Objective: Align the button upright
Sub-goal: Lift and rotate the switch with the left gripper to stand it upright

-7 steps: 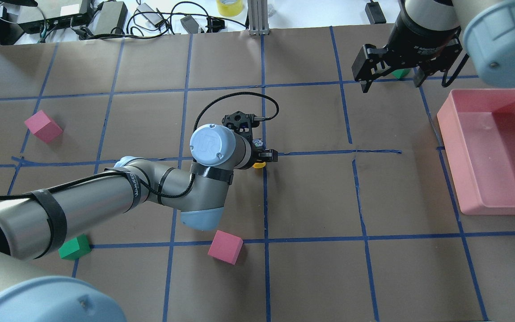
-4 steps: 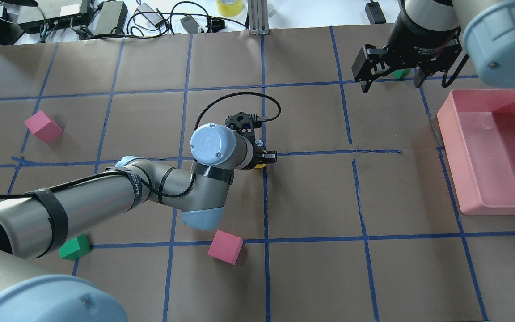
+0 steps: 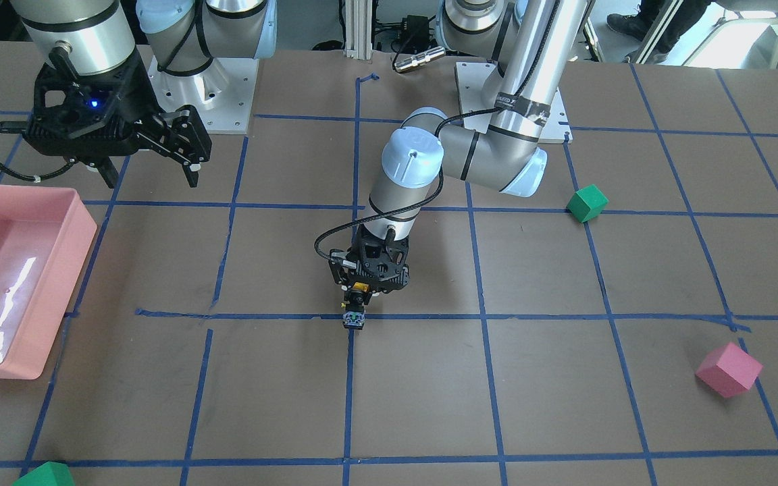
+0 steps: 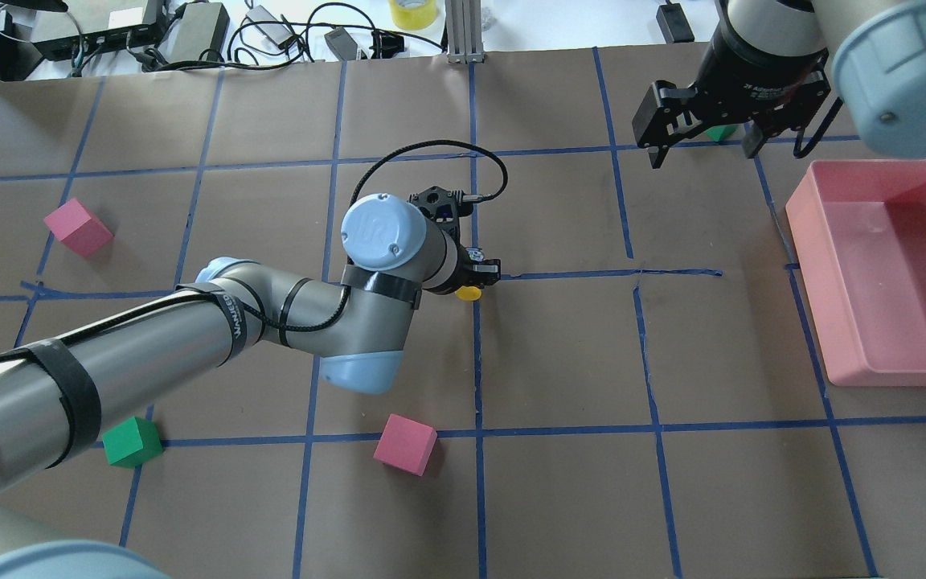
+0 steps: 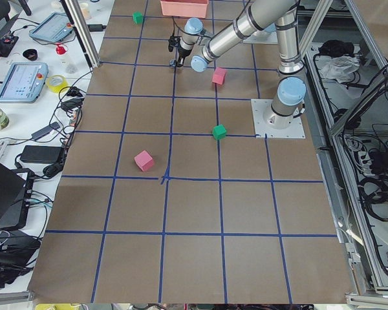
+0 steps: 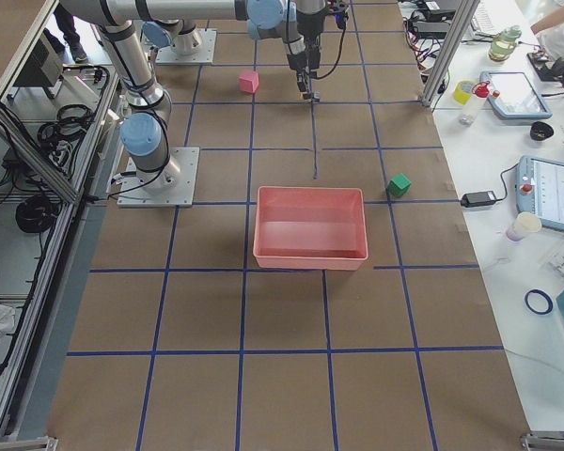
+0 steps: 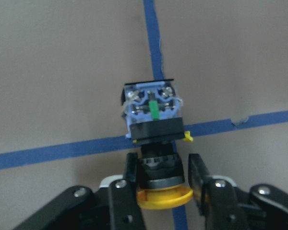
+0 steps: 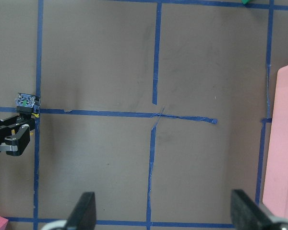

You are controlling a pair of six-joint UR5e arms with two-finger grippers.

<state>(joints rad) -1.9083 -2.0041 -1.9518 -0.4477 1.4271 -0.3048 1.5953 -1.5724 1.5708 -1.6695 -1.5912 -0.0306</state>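
Note:
The button (image 7: pixel 152 112) lies on its side over a blue tape crossing, its yellow cap toward the wrist camera and its blue and silvery base pointing away. It also shows in the front view (image 3: pixel 354 318), the overhead view (image 4: pixel 469 293) and the right wrist view (image 8: pixel 27 101). My left gripper (image 7: pixel 161 165) is shut on the button's black body just behind the cap; it also shows in the overhead view (image 4: pixel 475 277). I cannot tell whether the button touches the table. My right gripper (image 4: pixel 700 145) is open and empty, high at the far right (image 8: pixel 165 215).
A pink tray (image 4: pixel 813 265) stands at the right edge. Pink foam cubes lie near the front centre (image 4: pixel 405 444) and at the far left (image 4: pixel 77 227). Green cubes lie at the front left (image 4: pixel 133 442) and under the right gripper (image 4: pixel 722 132).
My left gripper's fingers have closed in on the button. The left wrist has shifted away from the robot, and the elbow has moved too. The right arm has not moved.

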